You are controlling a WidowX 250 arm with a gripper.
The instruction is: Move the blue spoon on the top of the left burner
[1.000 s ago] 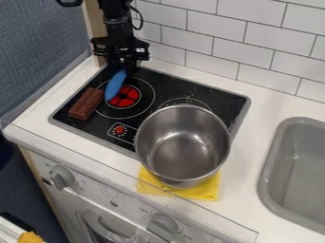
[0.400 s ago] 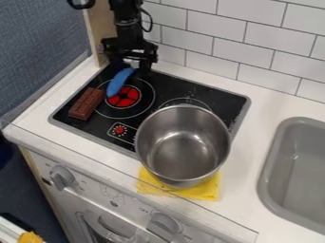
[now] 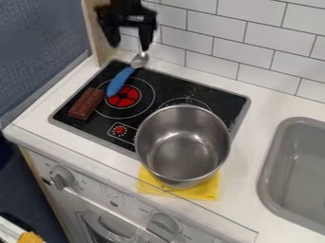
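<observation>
One blue spoon, one hand, its two fingers apart, one pot, one chocolate bar

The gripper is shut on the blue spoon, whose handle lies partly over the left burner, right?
No: the camera view shows the gripper open above the blue spoon, not shut on it. The handle does lie partly over the left burner.

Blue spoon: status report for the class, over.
Pincer open, empty. Spoon partly on left burner, metal end beyond its ring. Chocolate close beside spoon; pot clear of it.
</observation>
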